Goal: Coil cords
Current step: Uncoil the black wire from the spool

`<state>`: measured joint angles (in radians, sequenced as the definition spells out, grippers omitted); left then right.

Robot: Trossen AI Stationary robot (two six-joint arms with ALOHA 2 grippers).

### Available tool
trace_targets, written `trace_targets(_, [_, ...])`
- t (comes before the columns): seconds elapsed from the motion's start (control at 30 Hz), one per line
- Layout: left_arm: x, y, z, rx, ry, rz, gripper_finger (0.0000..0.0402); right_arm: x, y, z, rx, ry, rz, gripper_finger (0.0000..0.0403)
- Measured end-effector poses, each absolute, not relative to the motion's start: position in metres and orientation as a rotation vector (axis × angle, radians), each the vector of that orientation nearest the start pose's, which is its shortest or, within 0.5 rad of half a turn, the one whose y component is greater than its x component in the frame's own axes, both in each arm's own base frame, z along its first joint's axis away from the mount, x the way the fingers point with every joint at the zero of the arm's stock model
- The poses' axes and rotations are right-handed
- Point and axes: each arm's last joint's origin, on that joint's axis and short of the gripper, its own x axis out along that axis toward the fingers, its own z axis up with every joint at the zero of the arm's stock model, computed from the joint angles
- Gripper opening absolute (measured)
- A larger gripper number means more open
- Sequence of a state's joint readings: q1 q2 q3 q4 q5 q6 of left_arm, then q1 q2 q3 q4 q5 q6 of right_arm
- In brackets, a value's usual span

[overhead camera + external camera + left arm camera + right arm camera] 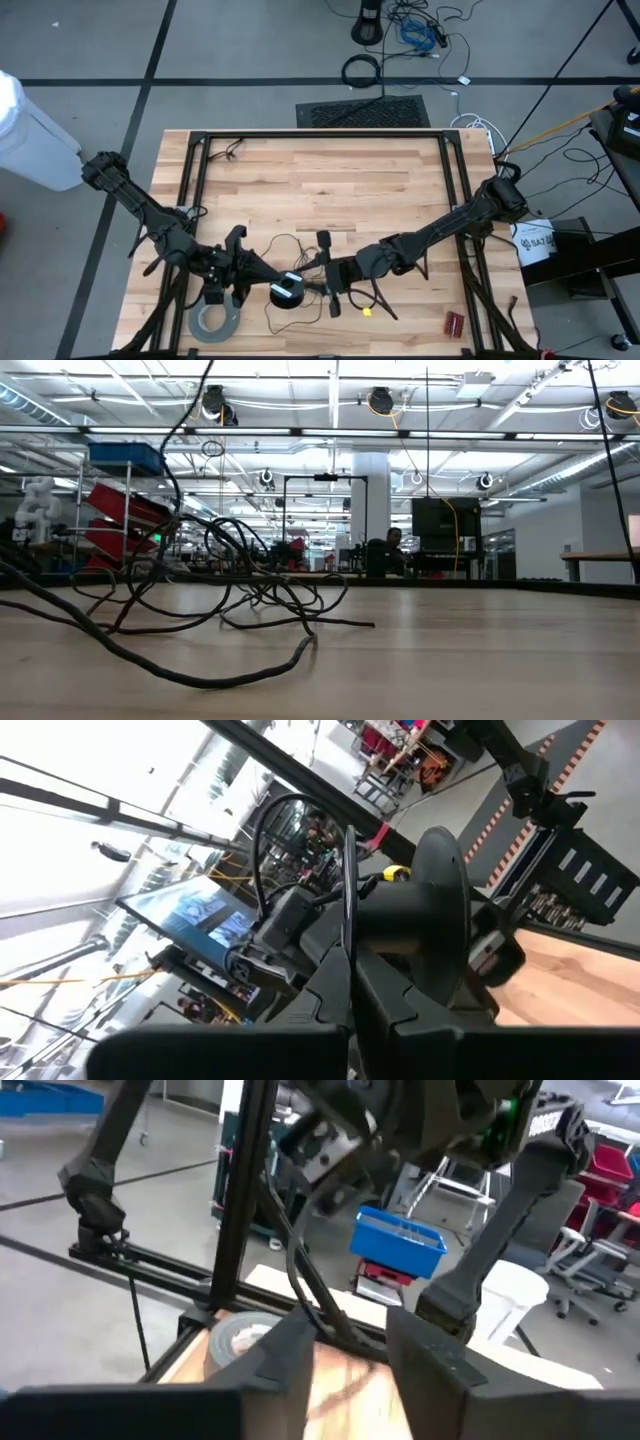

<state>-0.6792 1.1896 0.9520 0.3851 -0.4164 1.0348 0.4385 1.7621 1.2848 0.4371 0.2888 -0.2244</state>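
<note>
The left end effector [268, 277] sits low over the near edge of the wooden tabletop [320, 180], its fingers [400, 1010] clamped tight on the small round black disc [286, 292] (seen edge-on in the left wrist view, standing between the two dark fingers). The right end effector [322, 289] is just beside the disc on its other side, fingers [440, 1350] parted with a clear gap between them and nothing visibly held in it. The thin dark wire [290, 243] joined to the disc loops loosely across the boards behind both end effectors and trails near the edge below them. A wide grey tape roll [216, 320] lies flat just beside the left end effector. A small yellow bit [366, 311] is on the right arm, and a dark red object [456, 323] lies toward the near right corner. Off the tabletop, a white sheet [536, 242] carries dark lettering, too small to read.
</note>
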Motion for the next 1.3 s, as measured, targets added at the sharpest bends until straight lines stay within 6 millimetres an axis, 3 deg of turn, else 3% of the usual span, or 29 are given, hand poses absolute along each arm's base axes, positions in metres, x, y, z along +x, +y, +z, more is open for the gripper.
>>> trace_targets(0.2, [0.215, -0.159, 0.363, 0.941, -0.243, -0.162, 0.0001, 0.375, 0.167, 0.300, -0.241, 0.024, 0.161, 0.0009])
trace_targets(0.4, [0.214, -0.158, 0.363, 0.916, -0.197, -0.096, 0.0001, 0.373, 0.165, 0.302, -0.253, 0.042, 0.159, 0.0002])
trace_targets(1.3, [0.198, -0.171, 0.363, 0.902, -0.138, -0.024, 0.0001, 0.320, 0.162, 0.351, -0.253, 0.107, 0.147, 0.0000])
